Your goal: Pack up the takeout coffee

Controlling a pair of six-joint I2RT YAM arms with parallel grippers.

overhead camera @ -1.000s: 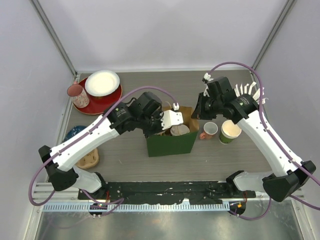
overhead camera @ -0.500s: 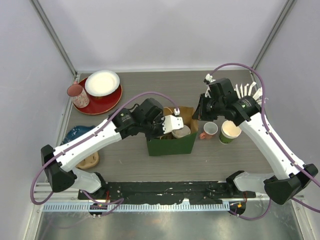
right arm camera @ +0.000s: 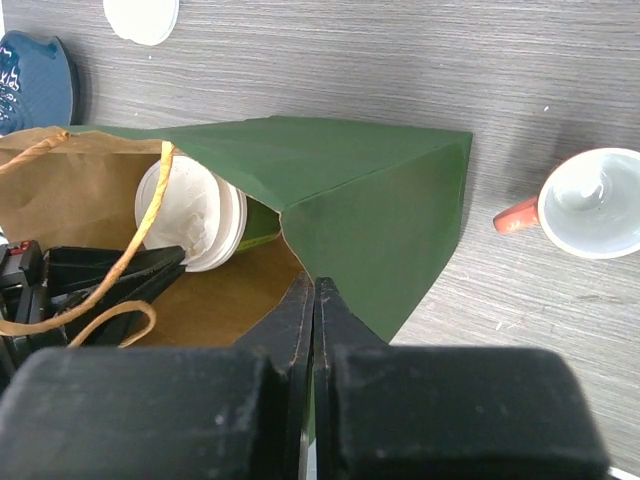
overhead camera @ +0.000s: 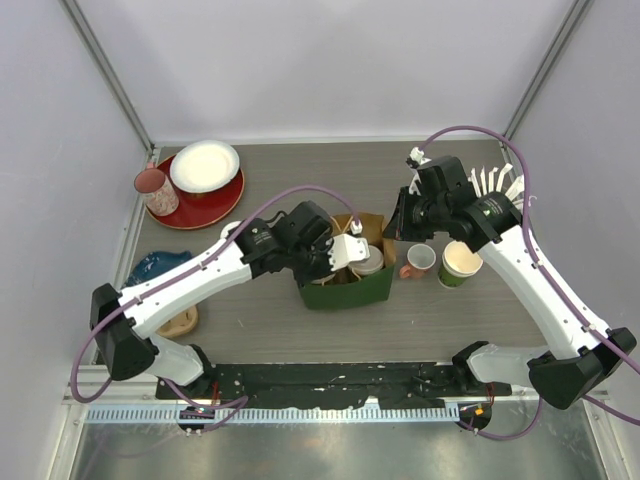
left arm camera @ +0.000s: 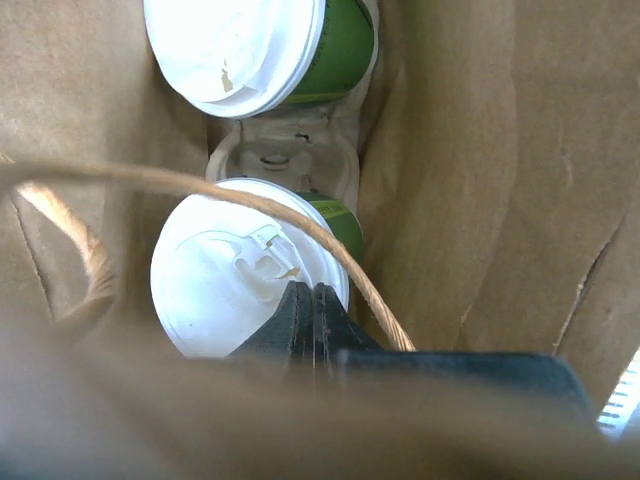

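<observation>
A green paper bag (overhead camera: 350, 287) with a brown inside stands mid-table. In the left wrist view two takeout coffees sit in a pulp carrier inside it: the far cup (left arm camera: 250, 45) and the near cup (left arm camera: 235, 275), both with white lids. My left gripper (left arm camera: 312, 296) is shut and holds nothing, its tips at the near lid's edge, and a twine handle (left arm camera: 330, 250) crosses in front of them. My right gripper (right arm camera: 313, 288) is shut on the bag's (right arm camera: 370, 200) rim at its right corner. One lidded cup (right arm camera: 190, 212) shows through the opening.
Right of the bag stand a pink-handled mug (overhead camera: 420, 260) and a lidless green cup (overhead camera: 460, 262). A white plate on a red plate (overhead camera: 205, 170) and a pink cup (overhead camera: 155, 190) sit at the back left. A blue dish (overhead camera: 150, 265) and a loose white lid (right arm camera: 142, 15) lie left.
My left gripper has moved down deeper into the bag, above the near cup. The bag's mouth has shifted slightly right. The right gripper stays pinched on the rim.
</observation>
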